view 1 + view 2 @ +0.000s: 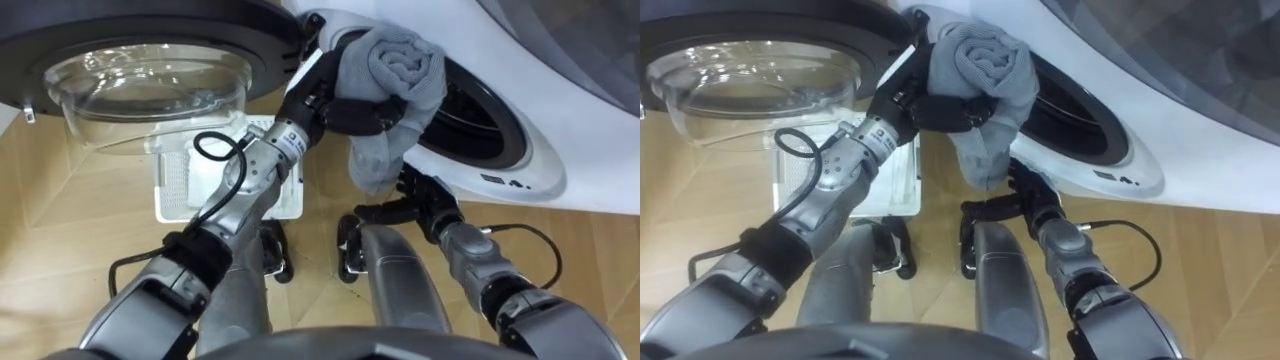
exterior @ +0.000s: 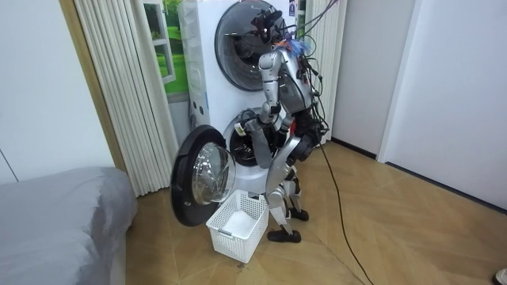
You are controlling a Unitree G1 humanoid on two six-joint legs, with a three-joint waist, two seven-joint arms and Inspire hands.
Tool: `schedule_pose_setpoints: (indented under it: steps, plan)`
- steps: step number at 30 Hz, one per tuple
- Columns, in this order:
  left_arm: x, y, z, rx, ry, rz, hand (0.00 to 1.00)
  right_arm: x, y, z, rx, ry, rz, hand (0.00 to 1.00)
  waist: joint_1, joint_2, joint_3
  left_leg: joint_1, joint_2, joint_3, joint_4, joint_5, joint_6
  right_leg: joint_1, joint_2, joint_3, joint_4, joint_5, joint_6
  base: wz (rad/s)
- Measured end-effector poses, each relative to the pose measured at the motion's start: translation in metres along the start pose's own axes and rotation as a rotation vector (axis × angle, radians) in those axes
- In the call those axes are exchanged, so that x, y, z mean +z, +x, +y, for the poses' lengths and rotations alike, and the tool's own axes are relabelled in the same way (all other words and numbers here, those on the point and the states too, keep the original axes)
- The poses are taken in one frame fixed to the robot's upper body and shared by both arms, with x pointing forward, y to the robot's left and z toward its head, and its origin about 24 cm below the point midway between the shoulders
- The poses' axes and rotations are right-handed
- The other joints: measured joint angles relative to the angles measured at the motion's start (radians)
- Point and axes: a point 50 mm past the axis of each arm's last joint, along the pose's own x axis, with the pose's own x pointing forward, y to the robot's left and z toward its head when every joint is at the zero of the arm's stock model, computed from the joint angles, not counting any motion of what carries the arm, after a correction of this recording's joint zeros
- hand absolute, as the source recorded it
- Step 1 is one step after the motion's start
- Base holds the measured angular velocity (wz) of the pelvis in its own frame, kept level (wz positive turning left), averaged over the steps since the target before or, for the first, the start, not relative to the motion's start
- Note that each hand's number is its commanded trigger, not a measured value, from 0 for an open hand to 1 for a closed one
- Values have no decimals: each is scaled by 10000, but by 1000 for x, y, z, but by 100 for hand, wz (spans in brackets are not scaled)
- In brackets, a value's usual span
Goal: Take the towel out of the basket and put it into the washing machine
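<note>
The left hand [image 1: 352, 112] has its fingers curled round the bunched grey towel [image 1: 395, 70], holding it at the left rim of the washing machine [image 1: 540, 170], with a tail hanging straight down. The drum opening [image 1: 480, 115] lies just right and beyond, so I judge a short push rightward would do. The right hand [image 1: 418, 200] hangs below, relaxed and empty.

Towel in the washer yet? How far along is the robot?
Done: the washing machine door hangs open, and the grey towel is up off the floor, well above the white basket. In hand: the left hand has its fingers curled round the towel at the drum opening. Left: push it inside and let go; most of it hangs outside. The right hand is open below.
</note>
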Motion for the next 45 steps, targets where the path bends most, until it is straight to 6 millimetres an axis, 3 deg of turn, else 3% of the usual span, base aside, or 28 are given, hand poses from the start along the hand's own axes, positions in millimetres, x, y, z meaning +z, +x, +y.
schedule_pose_setpoints:
  steps: [7, 14, 24, 25, 26, 39, 45]
  plan:
    - [-6, -4, -4, -210, -945, 118, 100, 5, 2, 6, 522, -598, -18, 0, 196, 16, 1, -11, -40, -31, -71, 18, -28, -33, -72, -184, 2, -19, -24, 1]
    - [-29, -17, -6, -1019, -1536, 984, 100, 13, 4, 10, 884, -885, -215, 0, 249, 16, 1, -41, -27, -62, -63, 25, -39, -44, -53, -218, -23, -27, -41, 1]
    - [-49, -31, -1, -1041, -2832, 1764, 100, 7, 2, 10, 1171, -1264, 242, 0, 233, 65, -1, -3, -25, -13, -117, 39, -62, -79, -59, -192, 18, -41, -63, -1]
    - [-49, -32, -1, -1039, -2884, 1783, 100, 7, 2, 10, 1167, -1270, 246, 90, 234, 75, -2, -8, -26, -14, -117, 40, -63, -86, -58, -192, 18, -41, -64, 0]
    - [-50, -32, -1, -1085, -2994, 1847, 100, 6, 2, 10, 1167, -1295, 267, 100, 248, 88, -5, -19, -26, -13, -118, 42, -66, -103, -59, -192, 22, -43, -66, 0]
    - [-61, -40, -1, -733, -4907, 2234, 100, -2, 0, 9, 1180, -1541, 718, 100, 253, 313, -130, -79, -2, -42, 70, 43, -65, -150, -126, -363, 201, -59, -106, 0]
    - [-61, -41, 1, -561, -5345, 2209, 100, 0, 0, 10, 1171, -1877, 652, 100, 245, 320, -138, -108, -17, -32, 22, 76, -58, -190, -160, -382, 193, -55, -114, 0]
